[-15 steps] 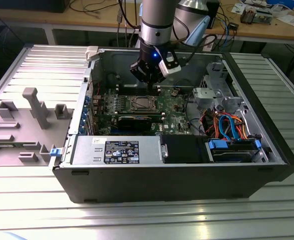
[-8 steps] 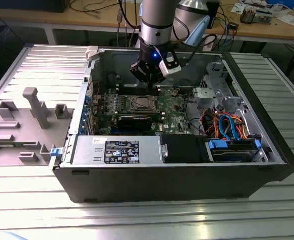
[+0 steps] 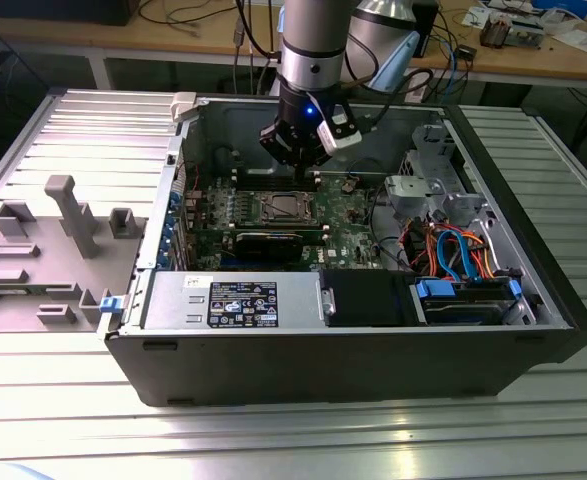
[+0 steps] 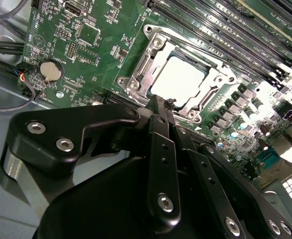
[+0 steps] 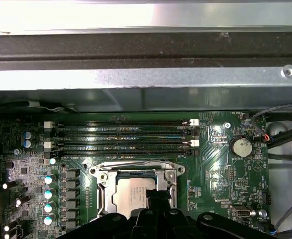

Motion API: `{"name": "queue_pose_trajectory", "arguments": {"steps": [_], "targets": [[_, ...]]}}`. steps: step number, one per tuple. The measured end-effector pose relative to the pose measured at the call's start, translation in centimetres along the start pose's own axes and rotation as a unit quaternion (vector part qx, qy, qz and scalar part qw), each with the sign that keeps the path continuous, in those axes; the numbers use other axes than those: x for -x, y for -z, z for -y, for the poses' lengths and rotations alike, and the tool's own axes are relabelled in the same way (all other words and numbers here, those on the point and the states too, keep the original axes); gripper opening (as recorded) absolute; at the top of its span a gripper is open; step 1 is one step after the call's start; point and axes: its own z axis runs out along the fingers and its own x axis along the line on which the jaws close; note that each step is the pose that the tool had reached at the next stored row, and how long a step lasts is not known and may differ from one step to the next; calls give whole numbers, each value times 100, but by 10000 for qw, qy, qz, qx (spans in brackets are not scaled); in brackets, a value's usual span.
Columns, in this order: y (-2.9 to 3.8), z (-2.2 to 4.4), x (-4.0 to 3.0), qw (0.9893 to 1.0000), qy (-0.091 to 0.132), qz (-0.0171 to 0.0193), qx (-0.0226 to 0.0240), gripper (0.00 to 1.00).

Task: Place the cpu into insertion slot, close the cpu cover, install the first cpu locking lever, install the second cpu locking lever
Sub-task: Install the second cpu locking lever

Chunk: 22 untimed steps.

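The ribbed grey metal bench (image 3: 63,130) carries an open black computer case (image 3: 373,350), lid off so the arm can reach straight down. Inside lies the green circuit board (image 4: 86,45). At its centre the small square insertion slot (image 3: 280,209) already holds the silvery-grey square cpu (image 4: 184,79), with the thin silvery metal cpu cover (image 4: 146,64) framing it. The black end effector (image 4: 158,102) hangs just above the socket's edge nearest it, fingers pressed together and gripping nothing. In the first wrist view, long memory slots (image 5: 126,134) crowd the socket at twelve o'clock; bare board at three o'clock leaves room.
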Motion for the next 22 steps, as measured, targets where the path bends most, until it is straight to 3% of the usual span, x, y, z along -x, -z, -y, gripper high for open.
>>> {"name": "queue_pose_trajectory", "arguments": {"steps": [4, 5, 10, 22], "targets": [[1, 19, 0, 10000, 0, 0, 0, 11], [6, 116, 2, 10000, 0, 0, 0, 11], [9, 205, 4, 10000, 0, 0, 0, 11], [11, 226, 4, 10000, 0, 0, 0, 11]]}}
